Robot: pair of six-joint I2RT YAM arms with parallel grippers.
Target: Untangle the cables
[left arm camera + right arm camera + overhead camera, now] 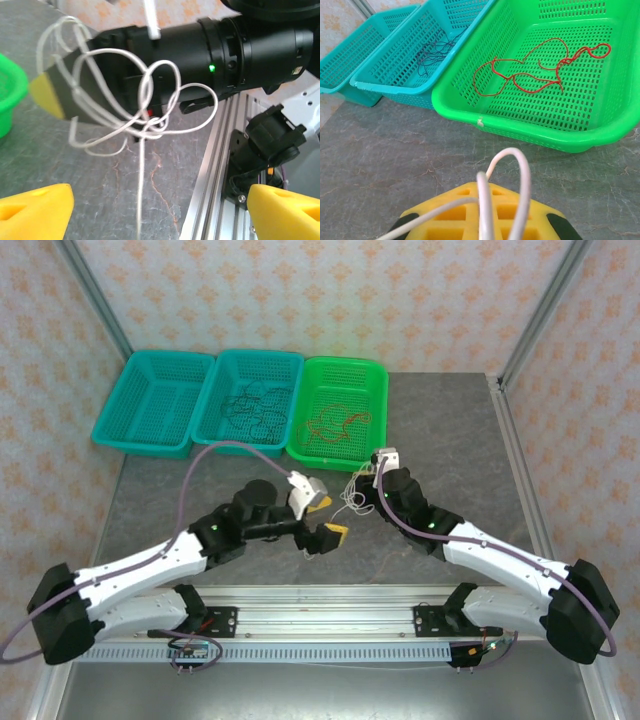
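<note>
Left gripper [326,516]: released, jaws wide, yellow pads [35,210] well apart, facing the tangle.
White cable [152,122]: knotted loops between both grippers, hanging above the table [460,440] just right of the left one; one loose strand ran lengthwise into its gap.
Right gripper [487,202]: clenched on that cable.
Likely next: left arm, nearer the strand, pinches it.
Elsewhere: dark cable [250,406] in middle teal basket [245,446], red cable [337,421] in green basket [330,462].
</note>
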